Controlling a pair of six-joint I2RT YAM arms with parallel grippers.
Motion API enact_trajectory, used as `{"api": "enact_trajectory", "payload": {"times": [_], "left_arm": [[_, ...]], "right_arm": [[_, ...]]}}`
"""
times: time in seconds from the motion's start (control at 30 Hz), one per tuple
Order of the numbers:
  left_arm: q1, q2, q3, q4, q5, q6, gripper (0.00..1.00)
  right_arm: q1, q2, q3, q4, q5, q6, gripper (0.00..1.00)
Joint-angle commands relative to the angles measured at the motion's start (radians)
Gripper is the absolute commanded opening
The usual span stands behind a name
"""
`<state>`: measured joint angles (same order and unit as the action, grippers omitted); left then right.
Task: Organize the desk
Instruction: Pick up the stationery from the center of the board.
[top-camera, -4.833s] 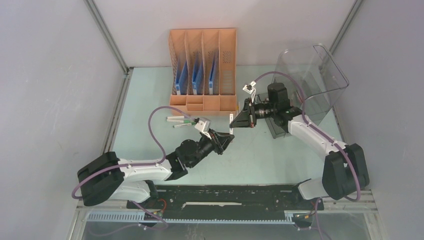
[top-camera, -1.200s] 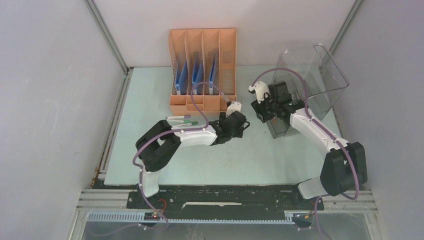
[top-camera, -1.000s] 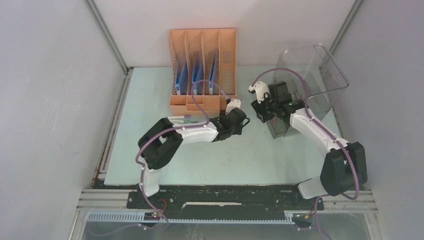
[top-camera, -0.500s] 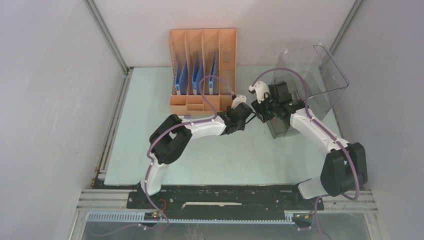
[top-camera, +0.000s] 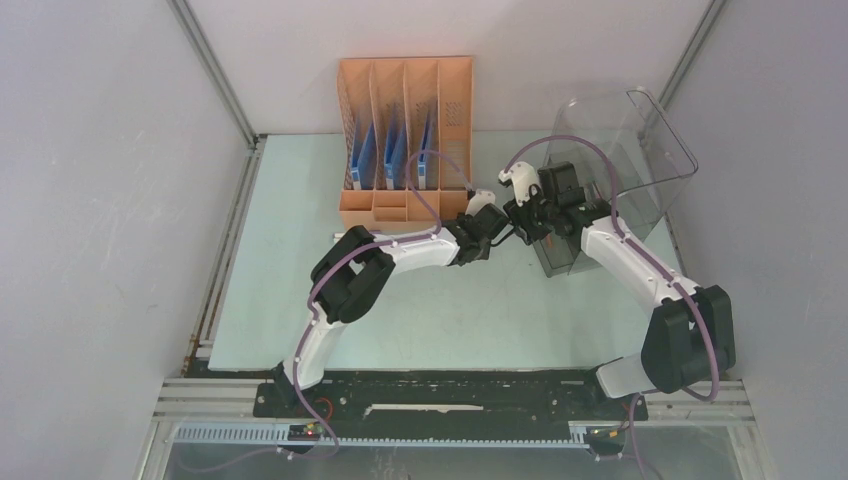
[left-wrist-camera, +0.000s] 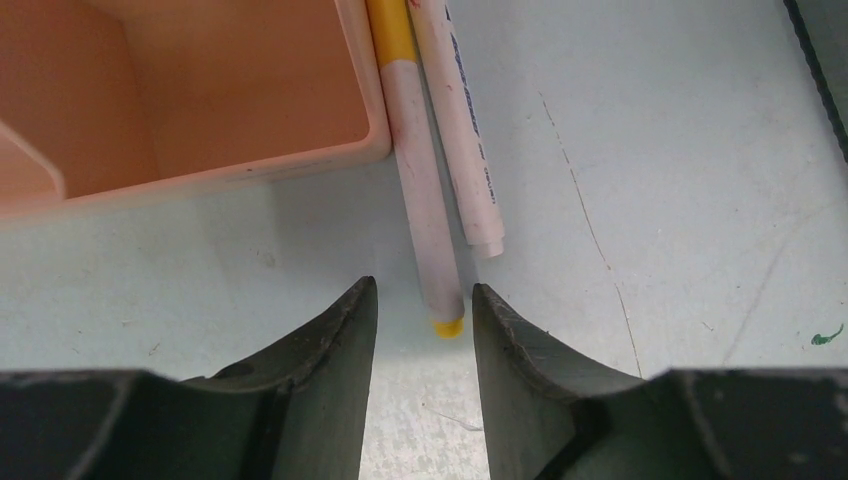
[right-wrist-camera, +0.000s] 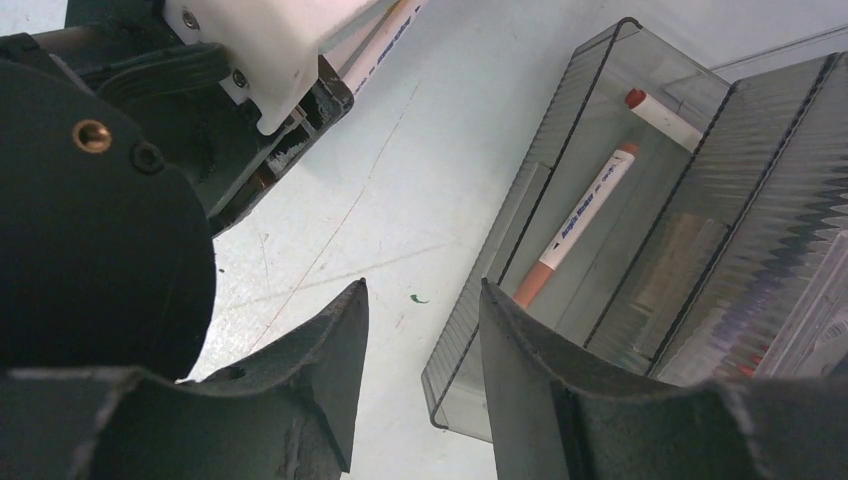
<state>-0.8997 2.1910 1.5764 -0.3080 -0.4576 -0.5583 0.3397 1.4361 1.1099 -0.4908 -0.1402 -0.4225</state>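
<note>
Mint-green desk (top-camera: 290, 260), by which all items are carried. Left gripper (left-wrist-camera: 420, 300) is held narrowly parted over the yellow-tipped marker (left-wrist-camera: 420, 200) beside the orange rack (left-wrist-camera: 200, 90); closure is best centred, the neighbouring marker (left-wrist-camera: 468, 150) left untouched. Right gripper (right-wrist-camera: 420, 340) is parted, empty.

walls (top-camera: 100, 200): plain grey | corner posts (top-camera: 213, 73): metal, probably aluminium

The yellow-tipped marker (left-wrist-camera: 425, 200) and the white marker (left-wrist-camera: 462, 120) run off the top edge in the left wrist view, and their print is too blurred to read. The rack (left-wrist-camera: 200, 90) is cut off at the top and left. The left gripper (left-wrist-camera: 421, 292) shows only its fingers. From above, it and both markers are lost under the left arm (top-camera: 420, 250). In the right wrist view that arm looms blurred. The bin (right-wrist-camera: 560, 150) runs off to the right, and its ribbed wall hides the far end of the red-capped pen (right-wrist-camera: 662, 115).
</note>
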Motion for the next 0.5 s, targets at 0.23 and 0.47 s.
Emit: {"api": "enact_trajectory", "payload": {"times": [0.23, 0.47], "left_arm": [[0.010, 0.008, 0.053, -0.012, -0.019, -0.017, 0.43], [0.009, 0.006, 0.051, -0.017, -0.005, -0.018, 0.38]], "right_arm": [[-0.003, -0.041, 0.041, 0.003, -0.004, -0.015, 0.52], [-0.004, -0.047, 0.041, 0.002, -0.007, -0.016, 0.52]]}}
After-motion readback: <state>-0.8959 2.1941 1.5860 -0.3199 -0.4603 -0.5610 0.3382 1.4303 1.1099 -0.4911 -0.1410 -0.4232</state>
